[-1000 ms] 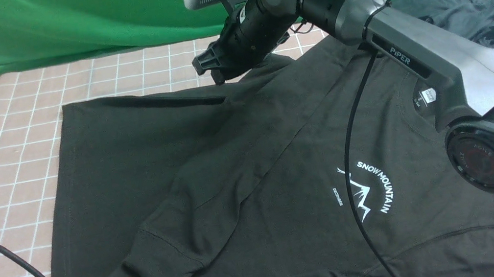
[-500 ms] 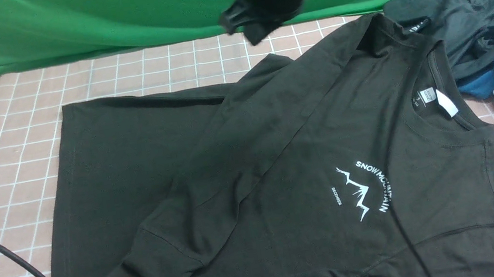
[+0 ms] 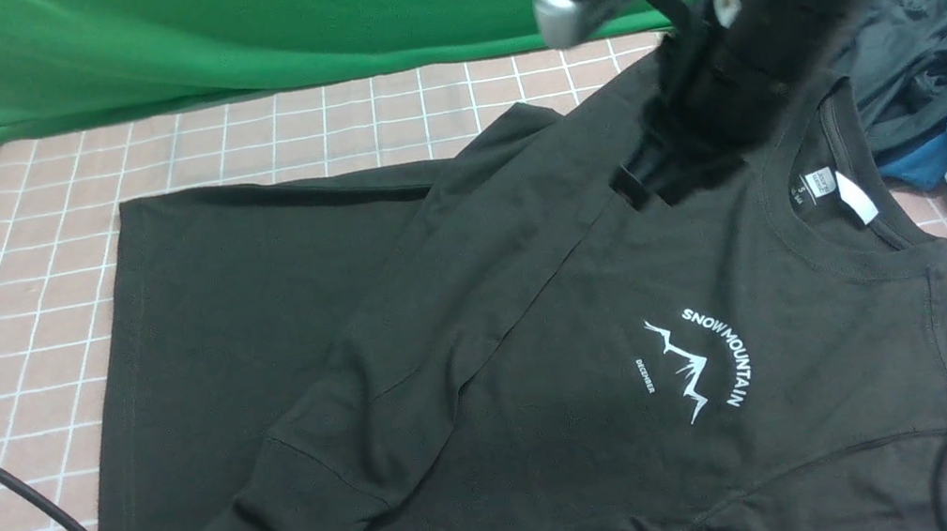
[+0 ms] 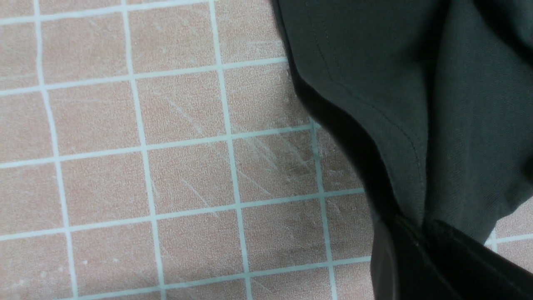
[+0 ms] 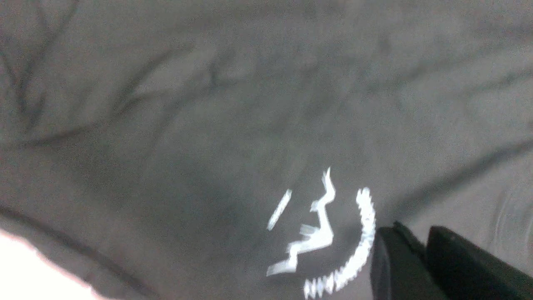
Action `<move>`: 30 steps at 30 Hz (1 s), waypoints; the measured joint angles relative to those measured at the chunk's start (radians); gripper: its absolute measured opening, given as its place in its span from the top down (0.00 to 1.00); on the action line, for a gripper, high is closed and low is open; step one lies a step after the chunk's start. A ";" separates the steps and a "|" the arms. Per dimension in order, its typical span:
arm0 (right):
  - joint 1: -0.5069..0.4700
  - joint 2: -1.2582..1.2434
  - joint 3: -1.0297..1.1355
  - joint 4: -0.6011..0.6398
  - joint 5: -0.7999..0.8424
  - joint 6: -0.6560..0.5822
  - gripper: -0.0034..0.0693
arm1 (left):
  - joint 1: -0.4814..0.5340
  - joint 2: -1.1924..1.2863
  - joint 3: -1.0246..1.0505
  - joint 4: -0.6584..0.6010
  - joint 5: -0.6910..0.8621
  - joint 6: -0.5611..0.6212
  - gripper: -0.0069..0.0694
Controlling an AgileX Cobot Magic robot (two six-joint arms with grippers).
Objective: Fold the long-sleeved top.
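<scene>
The left claw (image 4: 421, 227) was clamped on the hem of the long-sleeved top (image 3: 484, 330), while the right claw (image 5: 425, 239), pads nearly together and empty, hung above it.

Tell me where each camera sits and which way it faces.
Front: between the arms, facing forward over the long-sleeved top; right gripper shows.
Left wrist: on the left arm, facing the top's hem; left gripper pinches it.
Right wrist: on the right arm, facing the chest print; its fingers show.
Shared: front and right wrist both show the print.
</scene>
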 joint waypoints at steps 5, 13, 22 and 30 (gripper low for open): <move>0.064 -0.181 0.170 -0.003 0.020 0.060 0.78 | 0.000 0.000 0.000 0.000 0.000 0.000 0.86; 0.391 -0.457 0.576 0.002 -0.104 0.079 0.63 | 0.000 0.000 0.000 -0.001 0.000 -0.001 0.86; 0.626 -0.456 0.897 0.001 -0.278 0.021 0.09 | 0.000 0.000 0.000 -0.001 -0.001 -0.001 0.86; 0.632 -0.364 0.961 -0.014 -0.388 0.020 0.17 | 0.000 0.000 0.000 -0.001 -0.001 -0.001 0.86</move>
